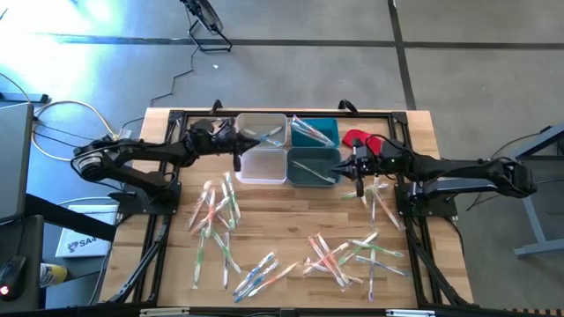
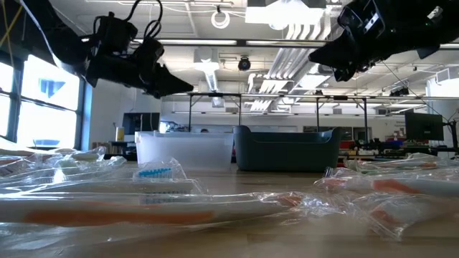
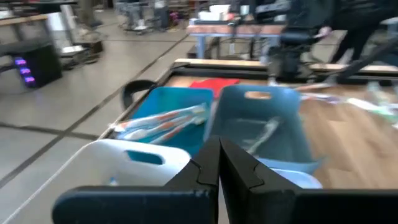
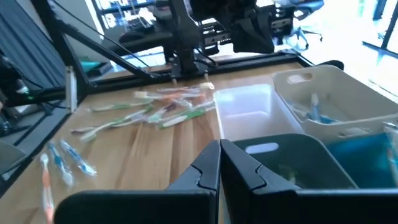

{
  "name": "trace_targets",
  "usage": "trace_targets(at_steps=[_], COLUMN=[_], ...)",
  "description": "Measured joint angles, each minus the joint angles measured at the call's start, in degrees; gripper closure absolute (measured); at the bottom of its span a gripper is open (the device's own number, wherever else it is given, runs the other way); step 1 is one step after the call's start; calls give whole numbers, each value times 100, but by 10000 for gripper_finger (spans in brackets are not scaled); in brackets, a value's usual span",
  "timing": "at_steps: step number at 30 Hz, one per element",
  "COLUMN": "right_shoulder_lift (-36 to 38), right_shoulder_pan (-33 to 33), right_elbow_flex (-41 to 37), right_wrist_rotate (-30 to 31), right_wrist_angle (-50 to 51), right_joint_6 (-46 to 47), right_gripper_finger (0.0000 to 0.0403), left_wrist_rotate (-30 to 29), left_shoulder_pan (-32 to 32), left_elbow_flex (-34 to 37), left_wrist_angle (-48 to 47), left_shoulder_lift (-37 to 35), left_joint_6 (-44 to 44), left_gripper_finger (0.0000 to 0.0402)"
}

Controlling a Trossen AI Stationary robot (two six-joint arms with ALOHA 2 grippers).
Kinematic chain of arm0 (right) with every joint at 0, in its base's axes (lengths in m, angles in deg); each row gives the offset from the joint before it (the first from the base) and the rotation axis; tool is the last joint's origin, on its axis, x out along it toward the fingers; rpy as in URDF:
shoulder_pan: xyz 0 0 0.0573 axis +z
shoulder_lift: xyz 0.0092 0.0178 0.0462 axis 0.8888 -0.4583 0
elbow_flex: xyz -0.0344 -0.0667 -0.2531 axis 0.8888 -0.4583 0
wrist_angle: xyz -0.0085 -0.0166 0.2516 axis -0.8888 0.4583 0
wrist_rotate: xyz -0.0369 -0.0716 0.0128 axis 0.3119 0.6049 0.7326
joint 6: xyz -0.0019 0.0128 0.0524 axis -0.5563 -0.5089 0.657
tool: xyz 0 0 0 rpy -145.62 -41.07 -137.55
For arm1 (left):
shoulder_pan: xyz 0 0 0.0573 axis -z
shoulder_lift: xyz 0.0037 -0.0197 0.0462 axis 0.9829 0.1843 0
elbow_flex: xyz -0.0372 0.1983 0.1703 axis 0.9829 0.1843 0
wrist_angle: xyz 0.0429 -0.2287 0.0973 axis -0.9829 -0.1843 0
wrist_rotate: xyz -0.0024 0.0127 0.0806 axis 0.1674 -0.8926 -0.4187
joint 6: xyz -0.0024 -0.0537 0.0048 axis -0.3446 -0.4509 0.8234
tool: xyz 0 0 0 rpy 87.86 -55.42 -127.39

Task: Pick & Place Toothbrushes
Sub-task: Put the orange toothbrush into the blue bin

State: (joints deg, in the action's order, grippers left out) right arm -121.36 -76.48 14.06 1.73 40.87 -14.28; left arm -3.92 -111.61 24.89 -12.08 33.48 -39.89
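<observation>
Many toothbrushes in clear wrappers lie loose on the wooden table: one heap at the left point(image 1: 216, 216), one at the near middle point(image 1: 260, 275), one at the right point(image 1: 348, 255). Four bins stand at the far middle, two whitish point(image 1: 262, 165) and two blue point(image 1: 315, 169). Some toothbrushes lie in the far bins point(image 3: 163, 122) point(image 4: 317, 112). My left gripper point(image 1: 254, 143) point(image 3: 219, 148) is shut and empty, held level above the whitish bins. My right gripper point(image 1: 339, 167) point(image 4: 219, 149) is shut and empty, above the near blue bin's right end.
A red cloth-like piece point(image 1: 357, 138) lies right of the far blue bin. A black frame point(image 1: 397, 119) runs around the table top. Bare wood shows between the heaps, near the table's middle point(image 1: 282, 216). Beyond the table stand other benches and equipment point(image 2: 287, 115).
</observation>
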Motion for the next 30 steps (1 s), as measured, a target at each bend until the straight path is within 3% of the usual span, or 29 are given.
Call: trace_targets(at_steps=[8,13,20,30], right_shoulder_lift=[0,-2,-2,-4], right_shoulder_pan=[367,543,699,1023], right_elbow_flex=[-485,-535,-535,-535], right_wrist_rotate=[339,660,598,595], right_wrist_angle=[-730,-782,-888,-877], right_joint_6=[179,250,240,236], right_gripper_finger=[399,399,399,399], left_wrist_rotate=[93,-590,-952,-2127], left_shoulder_pan=[290,914,1716,2906], left_elbow_flex=[0,0,0,0], left_wrist_angle=[-779,-1312,-1752,-2253], left_shoulder_lift=[-553,-843,-1177,-1359], left_joint_6=[-260,-191,-188,-335], left_gripper_finger=[401,401,401,401])
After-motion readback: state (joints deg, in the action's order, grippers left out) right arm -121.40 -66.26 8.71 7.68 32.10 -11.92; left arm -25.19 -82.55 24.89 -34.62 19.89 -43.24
